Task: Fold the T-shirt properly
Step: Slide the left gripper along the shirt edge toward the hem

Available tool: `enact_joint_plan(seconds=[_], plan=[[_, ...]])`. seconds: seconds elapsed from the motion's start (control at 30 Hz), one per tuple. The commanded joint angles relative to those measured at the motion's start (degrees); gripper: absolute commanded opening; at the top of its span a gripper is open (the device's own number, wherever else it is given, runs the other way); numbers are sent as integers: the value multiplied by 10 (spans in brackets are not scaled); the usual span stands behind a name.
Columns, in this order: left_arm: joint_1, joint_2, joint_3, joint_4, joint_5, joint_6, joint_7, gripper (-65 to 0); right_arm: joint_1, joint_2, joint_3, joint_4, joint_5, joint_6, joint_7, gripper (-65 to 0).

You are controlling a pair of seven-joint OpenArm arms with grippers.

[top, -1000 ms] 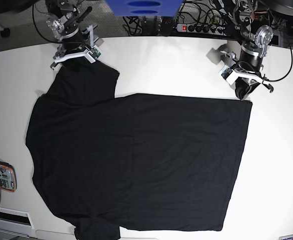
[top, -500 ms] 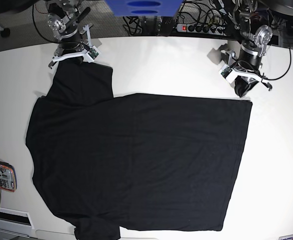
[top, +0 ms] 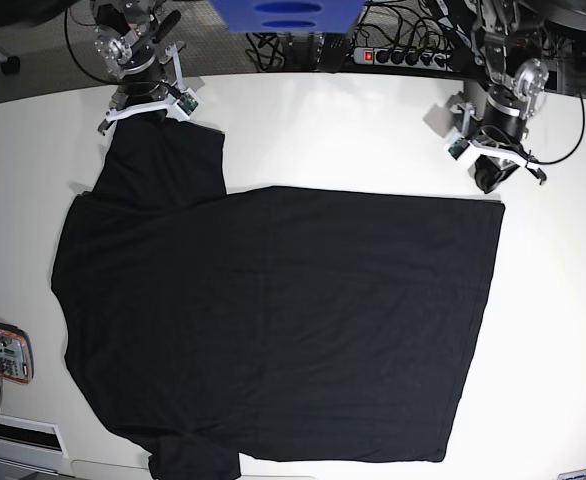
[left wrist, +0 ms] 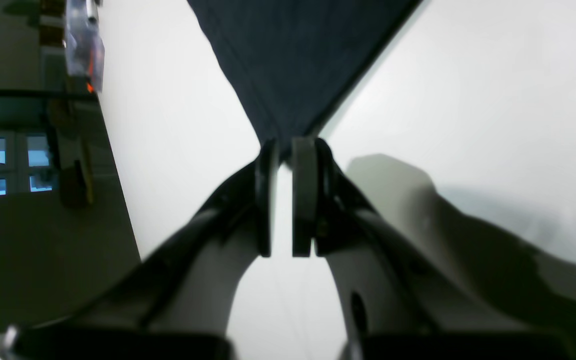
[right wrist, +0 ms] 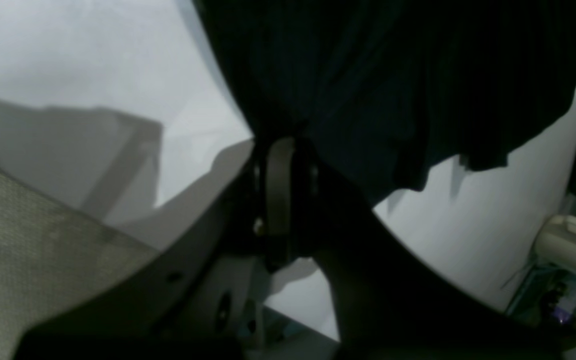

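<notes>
One T-shirt (top: 273, 320) lies between two grippers on one table (top: 333, 130).

A robotics lab: a white bench (top: 333, 120) with a power strip (top: 405, 56) and tangled cables (top: 293, 48) along the frame's upper edge.

Base view: the T-shirt (top: 273, 320) runs past the bottom edge, its lower sleeve cut off. My right fingers (right wrist: 279, 185) are shut, pinching the dark cloth between them. My left fingers (left wrist: 304, 195) are clear of the hem corner. A small object (top: 1, 352) on the worktop (top: 353, 130) is cropped and unidentifiable.
</notes>
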Motion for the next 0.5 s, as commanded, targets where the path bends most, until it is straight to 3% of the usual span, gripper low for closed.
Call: enact_joint_plan(seconds=[0.0, 0.13, 0.23, 0.37, 0.47], plan=[[1, -10, -4, 8, -1, 11, -6, -585, -4, 3, 2, 9, -3, 0, 0, -650], [1, -24, 1, 12, -1, -23, 29, -534, -4, 3, 2, 9, -3, 0, 0, -650], [1, -34, 14, 20, -1, -70, 80, -427, -4, 3, 2, 10, -3, 0, 0, -650], [2, -83, 70, 50, -2, -157, 172, -250, -4, 3, 2, 10, -3, 0, 0, -650], [1, -107, 102, 65, -2, -168, 225, -154, -4, 3, 2, 10, -3, 0, 0, -650]])
